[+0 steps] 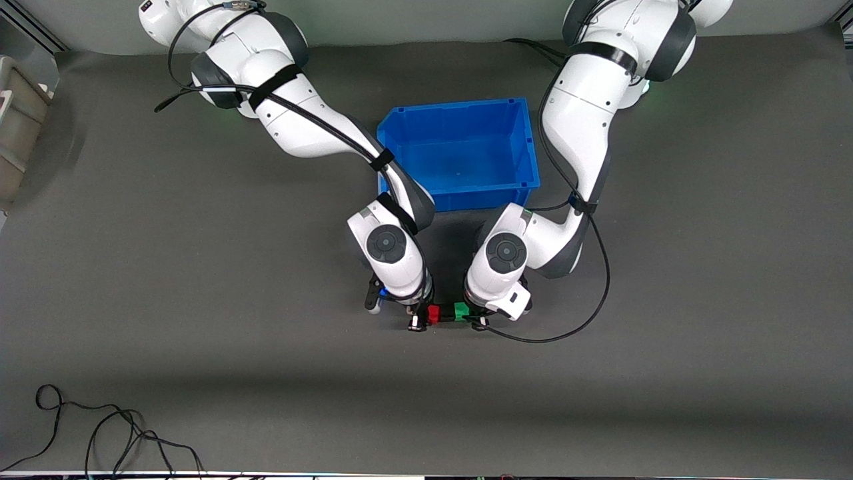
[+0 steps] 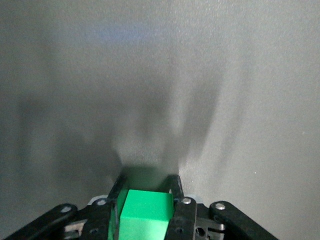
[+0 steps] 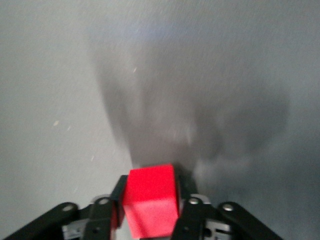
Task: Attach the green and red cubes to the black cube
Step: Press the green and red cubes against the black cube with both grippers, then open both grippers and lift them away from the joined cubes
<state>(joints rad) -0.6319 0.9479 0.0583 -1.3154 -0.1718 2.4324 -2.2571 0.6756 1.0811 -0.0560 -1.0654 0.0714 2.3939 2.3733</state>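
Note:
My left gripper (image 1: pixel 468 316) is shut on the green cube (image 1: pixel 461 310), which fills the jaws in the left wrist view (image 2: pixel 145 212). My right gripper (image 1: pixel 425 319) is shut on the red cube (image 1: pixel 434 314), also seen in the right wrist view (image 3: pixel 150 200). The two grippers meet tip to tip low over the grey mat, with red and green in one row. A small black piece between them (image 1: pixel 446 313) looks like the black cube, joined to both. It is hidden in the wrist views.
The blue bin (image 1: pixel 520 143) stands open and holds nothing, farther from the front camera than the grippers. A loose black cable (image 1: pixel 120 433) lies near the table's front edge at the right arm's end. A beige box (image 1: pixel 16 127) sits at that end's edge.

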